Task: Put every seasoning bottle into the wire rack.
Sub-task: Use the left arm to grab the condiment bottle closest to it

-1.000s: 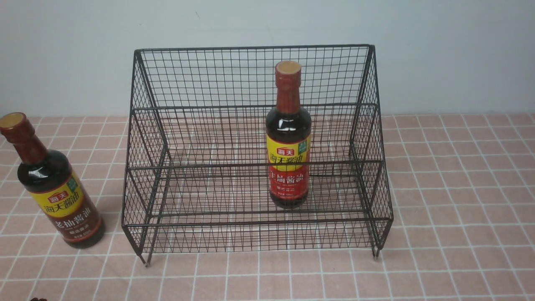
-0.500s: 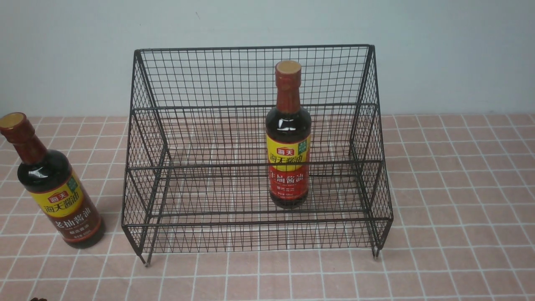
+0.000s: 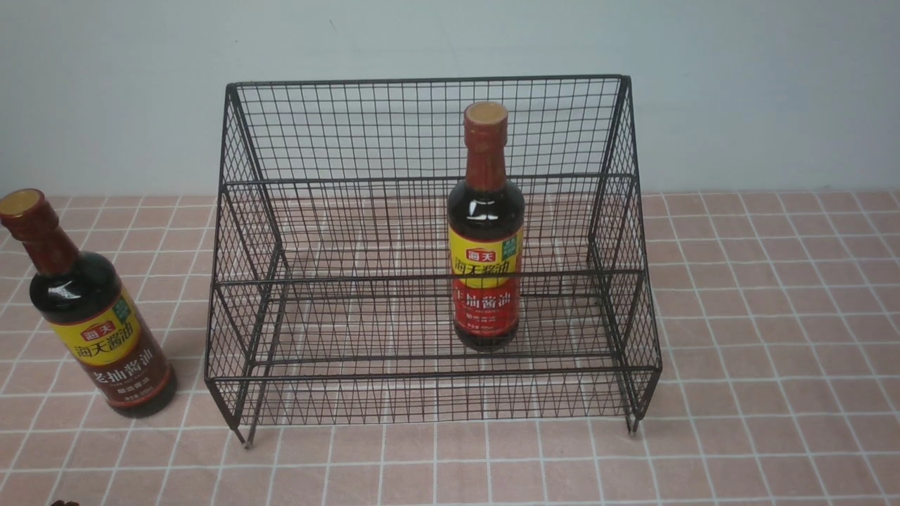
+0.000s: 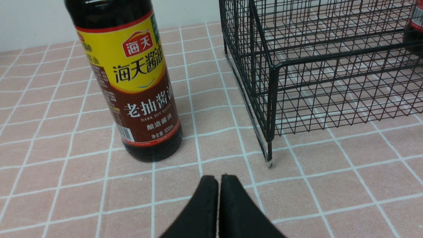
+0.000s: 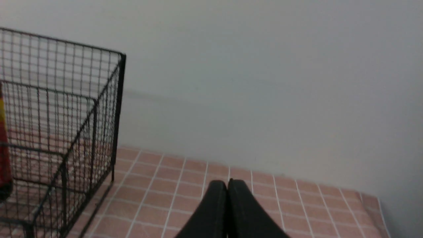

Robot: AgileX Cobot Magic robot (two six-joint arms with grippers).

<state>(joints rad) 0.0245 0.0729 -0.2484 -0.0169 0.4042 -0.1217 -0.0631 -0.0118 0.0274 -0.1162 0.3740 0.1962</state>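
Rack [image 3: 422, 79]: black wire mesh, two stepped tiers, tall back, sloped sides, short legs. It stands level on the tiles.

Red-band bottle [image 3: 485, 281]: dark contents, red neck, tan cap, yellow label above a bright red band. It stands upright inside the rack, right of centre, with a horizontal rail crossing in front of its label. Which tier it stands on cannot be told.

Brown-band bottle [image 3: 98, 330]: same make, dark brown lower band. It stands on its base outside the rack, on the tiles near the front left corner, not touching it.
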